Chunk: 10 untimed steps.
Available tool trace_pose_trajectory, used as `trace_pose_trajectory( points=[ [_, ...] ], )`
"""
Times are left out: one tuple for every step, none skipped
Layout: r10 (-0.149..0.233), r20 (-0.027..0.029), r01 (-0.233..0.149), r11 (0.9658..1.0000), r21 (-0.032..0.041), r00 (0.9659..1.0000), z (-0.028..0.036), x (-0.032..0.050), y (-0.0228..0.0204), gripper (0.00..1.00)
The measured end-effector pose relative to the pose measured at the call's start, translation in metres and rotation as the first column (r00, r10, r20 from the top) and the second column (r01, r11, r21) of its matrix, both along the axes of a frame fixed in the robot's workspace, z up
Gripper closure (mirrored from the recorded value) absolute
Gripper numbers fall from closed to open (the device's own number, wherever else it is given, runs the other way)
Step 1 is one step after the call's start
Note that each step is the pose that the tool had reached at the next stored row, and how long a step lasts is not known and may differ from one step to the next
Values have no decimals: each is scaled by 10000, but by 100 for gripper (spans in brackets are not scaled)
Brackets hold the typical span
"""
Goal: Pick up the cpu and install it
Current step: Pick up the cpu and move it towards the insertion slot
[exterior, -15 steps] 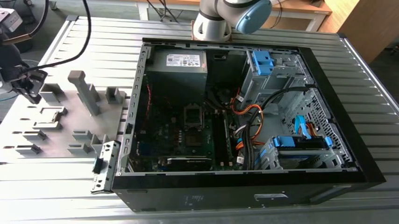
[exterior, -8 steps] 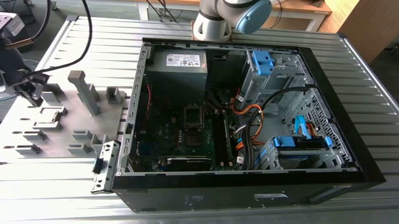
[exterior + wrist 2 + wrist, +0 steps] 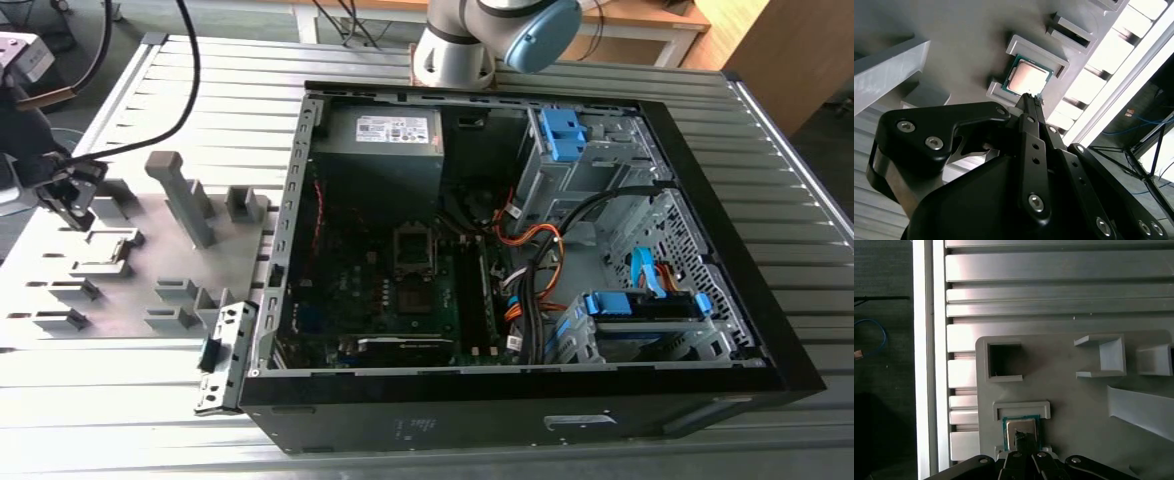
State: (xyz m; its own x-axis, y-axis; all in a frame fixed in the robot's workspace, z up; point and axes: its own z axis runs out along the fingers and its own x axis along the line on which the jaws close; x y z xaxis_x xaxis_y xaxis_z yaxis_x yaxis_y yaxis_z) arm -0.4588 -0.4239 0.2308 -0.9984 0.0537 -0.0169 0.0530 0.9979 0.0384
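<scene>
Gripper point(image 3: 1032, 98) clenched, empty, tip over cpu point(image 3: 1026, 80); contact unclear. Cpu lies flat in grey holder point(image 3: 1021, 407), outside computer case point(image 3: 467, 405). You should spread jaws, centre squarely on chip edges, descend slowly.

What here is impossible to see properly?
- First wrist view: the tool covers the near edge of the cpu.
- Second wrist view: the tool's tip overlaps the cpu, so contact is unclear.
- Exterior view: the motherboard socket is too small and dark to judge.
</scene>
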Motion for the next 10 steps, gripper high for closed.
trace_pose_trajectory(
  points=[
    [0,0,0,10000,0,10000,0,0,0,89],
    [2,1,-2,10000,1,10000,-1,0,0,89],
    [2,2,-2,10000,1,10000,-2,0,0,89],
    [2,2,-2,10000,1,10000,-2,0,0,89],
    [3,2,-3,10000,2,10000,-2,0,0,89],
    [3,3,-3,10000,2,10000,-2,0,0,89],
    [3,2,-3,10000,1,10000,-3,0,0,89],
    [3,4,-3,10000,1,10000,-7,0,0,89],
    [5,5,-5,10000,2,10000,-13,0,0,89],
    [12,4,-12,10000,1,10000,-20,1,0,89]
  ],
)
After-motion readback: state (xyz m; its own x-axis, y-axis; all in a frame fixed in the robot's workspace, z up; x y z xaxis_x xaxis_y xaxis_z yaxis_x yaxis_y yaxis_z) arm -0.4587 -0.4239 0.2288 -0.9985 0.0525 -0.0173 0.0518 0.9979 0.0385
